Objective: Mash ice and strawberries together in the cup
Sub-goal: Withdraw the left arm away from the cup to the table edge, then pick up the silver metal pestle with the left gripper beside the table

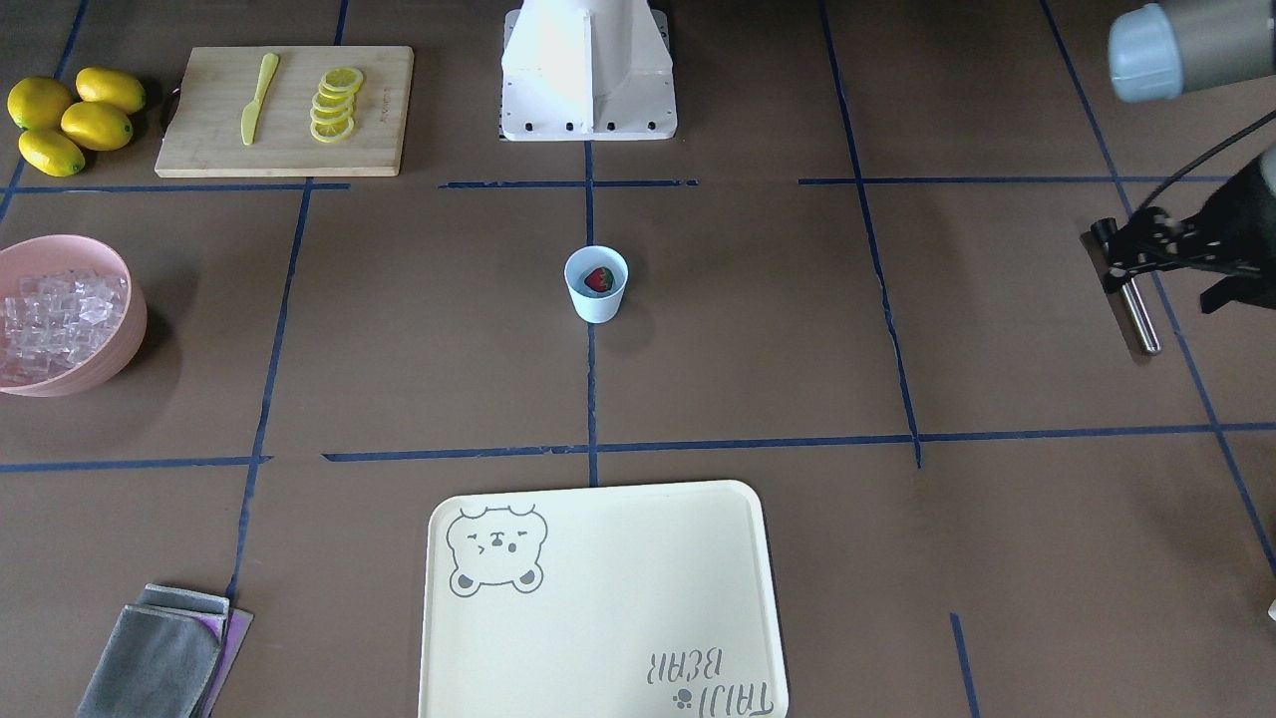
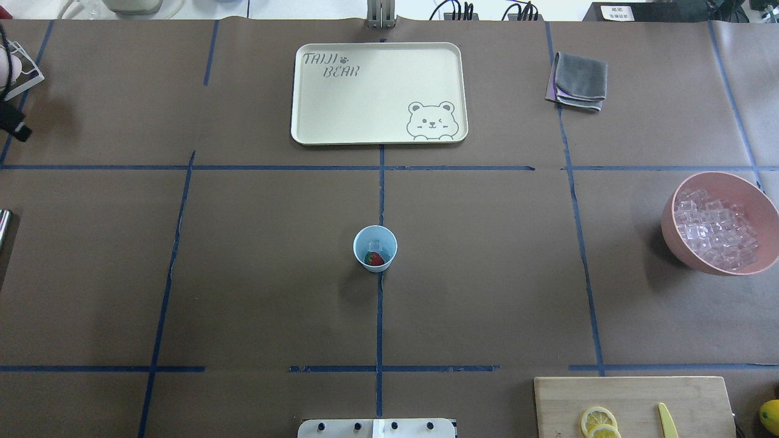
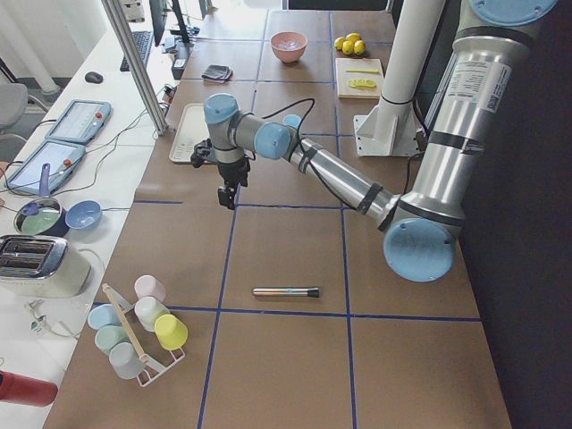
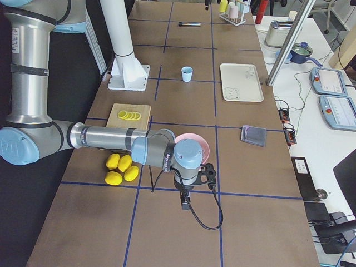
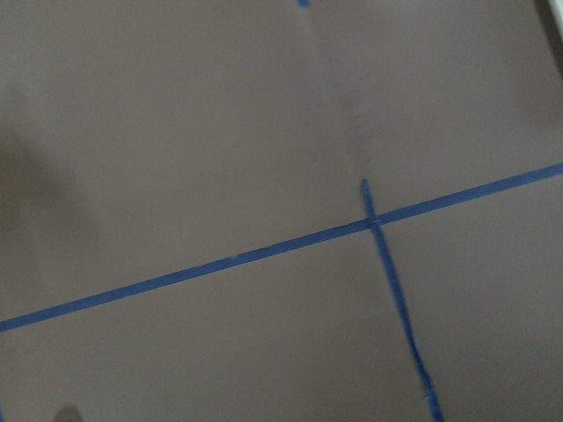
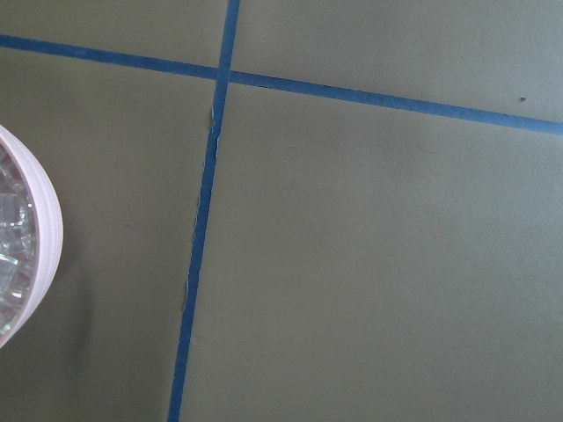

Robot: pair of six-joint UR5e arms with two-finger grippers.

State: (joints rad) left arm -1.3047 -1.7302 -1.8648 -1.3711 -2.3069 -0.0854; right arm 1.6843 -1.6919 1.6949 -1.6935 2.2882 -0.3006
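One strawberry (image 1: 598, 280) and one ice cube (image 2: 373, 245) sit whole in the cup (image 1: 596, 284) at the centre of the table (image 2: 487, 274), the metal muddler (image 3: 286, 291) lies ungrasped near the left gripper (image 3: 228, 197), so all mashing remains; both it and the right gripper (image 4: 185, 205) are parted.

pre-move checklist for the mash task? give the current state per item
1. The cup upright at mid-table: ok.
2. The strawberry in the cup: ok.
3. The ice in the cup: ok, one clear cube shows in the overhead view.
4. Mashing tool in hand: not ok. The metal rod lies on the table, unheld.
5. The left gripper open for a pick: ok.
6. The right gripper clear of the cup: ok, it is by the pink bowl, far from the cup.
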